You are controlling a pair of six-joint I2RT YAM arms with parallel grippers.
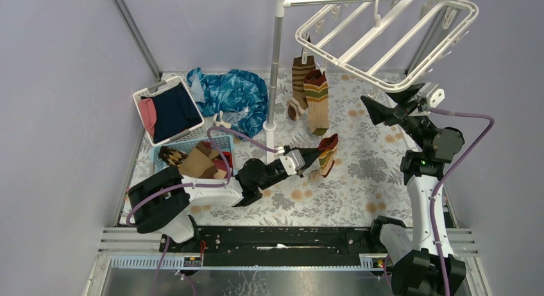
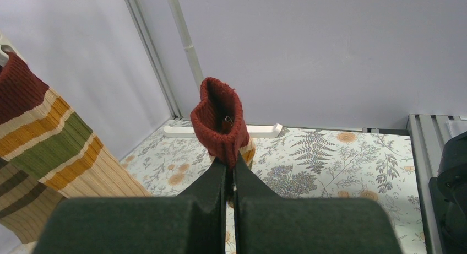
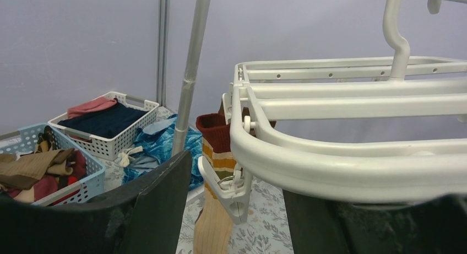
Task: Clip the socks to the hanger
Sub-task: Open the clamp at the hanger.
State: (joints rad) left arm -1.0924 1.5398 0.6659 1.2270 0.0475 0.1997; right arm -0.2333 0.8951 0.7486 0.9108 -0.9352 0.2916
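Note:
The white hanger (image 1: 385, 39) hangs at the back right. Two striped socks (image 1: 311, 94) hang from its near-left clips. My left gripper (image 1: 319, 156) is shut on the dark red cuff of a third sock (image 1: 328, 153), held above the mat; the left wrist view shows the cuff (image 2: 220, 119) upright between the closed fingers of the gripper (image 2: 231, 163). My right gripper (image 1: 388, 103) is open at the hanger's front rim. In the right wrist view an empty white clip (image 3: 242, 193) hangs from the rim (image 3: 330, 171) between its spread fingers (image 3: 159, 199).
The grey-white rack pole (image 1: 276, 65) stands mid-table. A blue patterned cloth (image 1: 231, 94) lies to the left of it. A white basket (image 1: 142, 94) holds navy and pink clothes; a blue basket (image 1: 221, 142) holds more socks. A hung sock (image 2: 49, 144) is close on the left gripper's left.

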